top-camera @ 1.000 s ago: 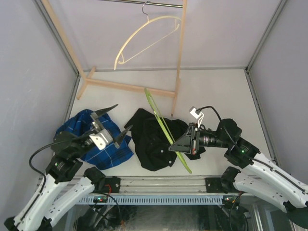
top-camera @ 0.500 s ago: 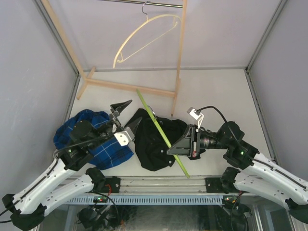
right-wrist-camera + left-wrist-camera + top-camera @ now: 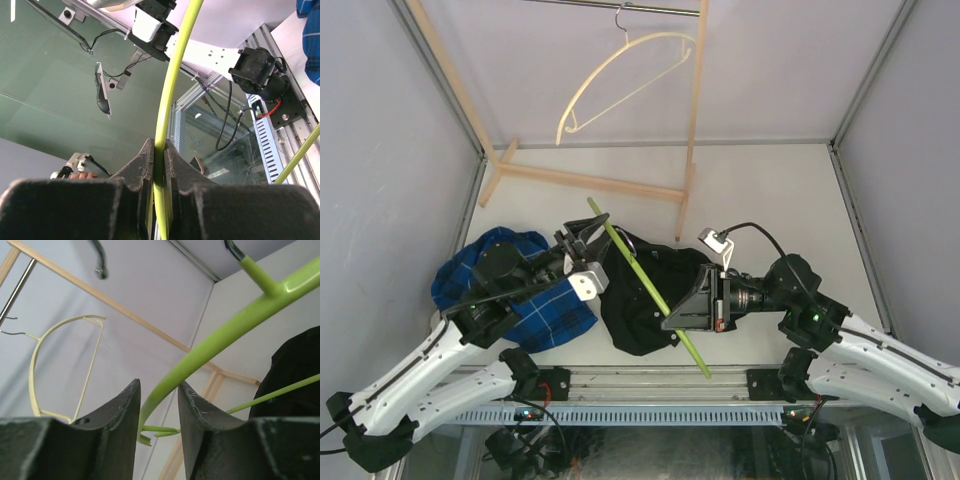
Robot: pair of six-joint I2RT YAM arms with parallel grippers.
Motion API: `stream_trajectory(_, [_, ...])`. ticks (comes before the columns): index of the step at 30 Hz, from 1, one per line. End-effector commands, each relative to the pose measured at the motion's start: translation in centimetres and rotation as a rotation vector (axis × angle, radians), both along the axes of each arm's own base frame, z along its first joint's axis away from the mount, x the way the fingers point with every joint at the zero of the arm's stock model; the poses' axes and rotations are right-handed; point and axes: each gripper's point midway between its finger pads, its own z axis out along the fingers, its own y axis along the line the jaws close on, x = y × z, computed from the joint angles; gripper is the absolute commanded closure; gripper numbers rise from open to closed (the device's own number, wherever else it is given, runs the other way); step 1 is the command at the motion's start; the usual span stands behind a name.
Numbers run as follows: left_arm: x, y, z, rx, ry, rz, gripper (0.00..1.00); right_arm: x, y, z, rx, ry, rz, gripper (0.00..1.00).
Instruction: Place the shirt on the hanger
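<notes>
Lime-green plastic ran from one gripper to the other: the hanger slanted above the table, its far end at the left gripper and its near part in the right gripper.

The right gripper was pinched on the hanger. In its wrist view the thin green rod ran straight up from between the two pressed-together fingers.

The left gripper stood partly spread around the hanger. The curved green arm crossed the gap between its dark fingers, and the gap was wider than the rod. Whether either finger touched the plastic could not be told.

The shirt lay crumpled on the table under the hanger, between the two grippers, just right of the left one and reaching beneath the right one. None of it was on the hanger. From the left wrist, the shirt showed as a black mass to the right of the fingers.

A blue plaid shirt lay heaped under the left arm, behind its gripper. Well beyond both grippers, a cream hanger hung on the wooden rack.
</notes>
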Motion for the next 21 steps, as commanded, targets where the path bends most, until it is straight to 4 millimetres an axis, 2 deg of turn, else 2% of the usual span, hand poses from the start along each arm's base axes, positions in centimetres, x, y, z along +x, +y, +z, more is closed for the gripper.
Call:
stream_trajectory(1, [-0.9,0.0,3.4,-0.024,-0.076,-0.033,0.62,-0.8,-0.3,2.9,0.107,-0.055,0.023,1.0])
stream_trajectory(9, [-1.0,-0.2,3.3,-0.007,-0.084,-0.048,0.61,-1.1,-0.1,3.0,0.11,-0.039,0.046,1.0])
stream_trajectory(15, [-1.1,-0.3,2.8,0.031,-0.067,-0.055,0.79,-1.1,0.0,2.8,0.104,-0.039,0.044,1.0])
stream_trajectory(19, [-1.4,-0.2,2.4,0.048,-0.064,-0.063,0.89,-0.5,-0.2,2.7,0.098,-0.042,0.03,0.87])
stream_trajectory(21, [-1.5,-0.2,2.2,0.059,-0.063,-0.069,0.98,0.0,-0.5,2.7,0.094,-0.045,0.011,0.8])
